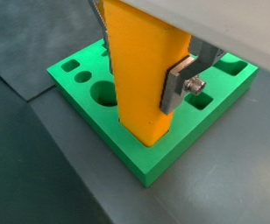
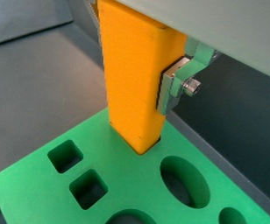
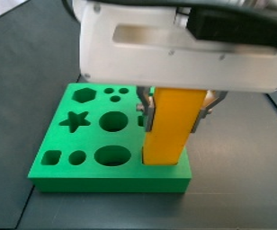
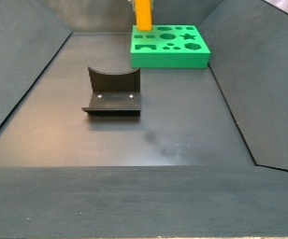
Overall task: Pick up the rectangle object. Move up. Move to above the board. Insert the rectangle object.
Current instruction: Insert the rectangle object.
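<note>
My gripper (image 1: 141, 77) is shut on the rectangle object (image 1: 138, 109), a tall orange-yellow block held upright. One silver finger (image 1: 179, 83) presses its side; the opposite finger is mostly hidden behind it. The block stands in a slot of the green board (image 1: 161, 162) near one corner, its lower end below the top face. In a side view the gripper (image 3: 174, 112) holds the block (image 3: 167, 144) in the board's (image 3: 93, 175) right side, beside the round holes. The block (image 2: 131, 114) and board (image 2: 55, 188) also show in a wrist view.
The dark fixture (image 4: 113, 91) stands on the grey floor, mid-left, apart from the board (image 4: 172, 58) at the back. Sloped dark walls (image 4: 28, 89) enclose the floor on both sides. The block (image 4: 144, 16) shows at the top edge.
</note>
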